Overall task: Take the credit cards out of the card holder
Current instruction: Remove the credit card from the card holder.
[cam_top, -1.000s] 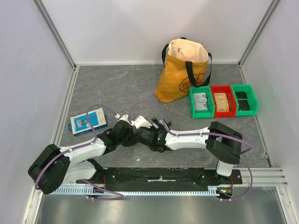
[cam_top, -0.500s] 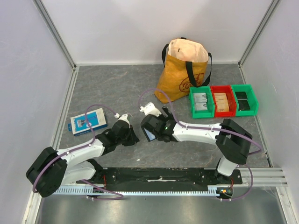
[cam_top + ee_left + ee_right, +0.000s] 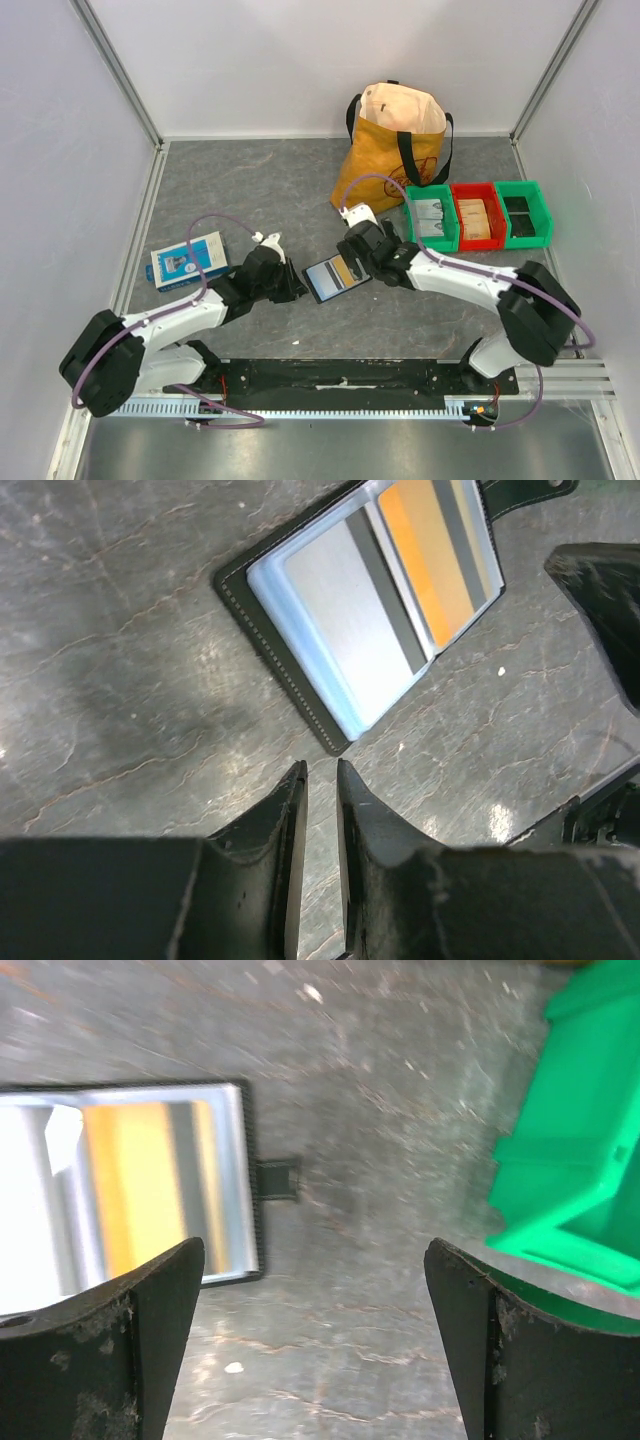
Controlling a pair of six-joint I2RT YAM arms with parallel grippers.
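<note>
Since a second ago our two arms have drawn apart from their huddle at the middle of the tabletop (image 3: 250, 180), uncovering what they hid. We see a yellow tote bag (image 3: 385, 165) standing by the far edge, with green and red bins (image 3: 477, 220) just beside it toward the right edge. A blue-and-white box (image 3: 188, 258) lies near the left edge.

Between the arms, the card holder (image 3: 337, 277) lies open and flat, somewhat nearer the near edge. Its credit cards sit inside it, an orange card (image 3: 425, 550) beside a pale blue-grey card (image 3: 340, 610).

Our right gripper (image 3: 312, 1250) hangs spread wide above the holder's tab (image 3: 278, 1180), empty. Our left gripper (image 3: 320, 770) points at the holder's other end with only a narrow slit between its fingers, gripping nothing.
</note>
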